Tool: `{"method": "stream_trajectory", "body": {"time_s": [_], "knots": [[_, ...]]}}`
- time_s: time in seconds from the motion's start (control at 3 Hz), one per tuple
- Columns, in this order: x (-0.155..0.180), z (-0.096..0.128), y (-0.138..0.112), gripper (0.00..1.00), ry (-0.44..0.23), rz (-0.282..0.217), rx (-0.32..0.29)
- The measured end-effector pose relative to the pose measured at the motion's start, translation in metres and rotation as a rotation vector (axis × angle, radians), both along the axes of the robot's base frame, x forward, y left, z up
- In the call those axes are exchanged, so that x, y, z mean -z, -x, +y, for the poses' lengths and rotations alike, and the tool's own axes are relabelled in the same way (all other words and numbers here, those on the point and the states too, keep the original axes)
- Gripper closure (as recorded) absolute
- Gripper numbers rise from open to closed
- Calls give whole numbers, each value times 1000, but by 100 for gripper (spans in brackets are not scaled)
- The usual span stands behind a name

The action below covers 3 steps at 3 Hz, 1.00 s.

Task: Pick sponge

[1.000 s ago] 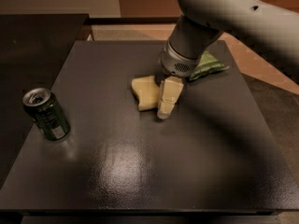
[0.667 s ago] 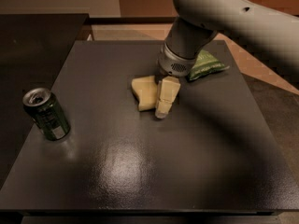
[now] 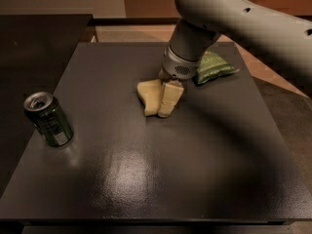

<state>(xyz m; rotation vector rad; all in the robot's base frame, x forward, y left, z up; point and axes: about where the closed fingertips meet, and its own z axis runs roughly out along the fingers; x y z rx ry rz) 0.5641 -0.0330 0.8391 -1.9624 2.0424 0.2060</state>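
Note:
The pale yellow sponge (image 3: 147, 97) lies flat on the dark table (image 3: 161, 169), a little behind its middle. My gripper (image 3: 166, 103) is lowered to the table right at the sponge's right side, touching or nearly touching it. The grey arm comes down to it from the upper right. The part of the sponge under the gripper's wrist is hidden.
A green soda can (image 3: 48, 119) stands upright near the table's left edge. A green snack bag (image 3: 214, 66) lies at the back right, just behind the arm. A second dark surface (image 3: 29, 38) adjoins on the far left.
My gripper has shifted slightly to the left, closer against the sponge. The sponge, the can and the bag have stayed in place.

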Motion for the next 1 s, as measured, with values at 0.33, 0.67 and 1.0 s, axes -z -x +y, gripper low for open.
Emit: {"method": "stream_trajectory", "body": {"time_s": [0.33,0.67,1.0], "knots": [[-2,2,2,49,-2,3,-4],[-10,3,5,73,1,-2,-9],[-28,9,11,96,9,-15,-18]]}}
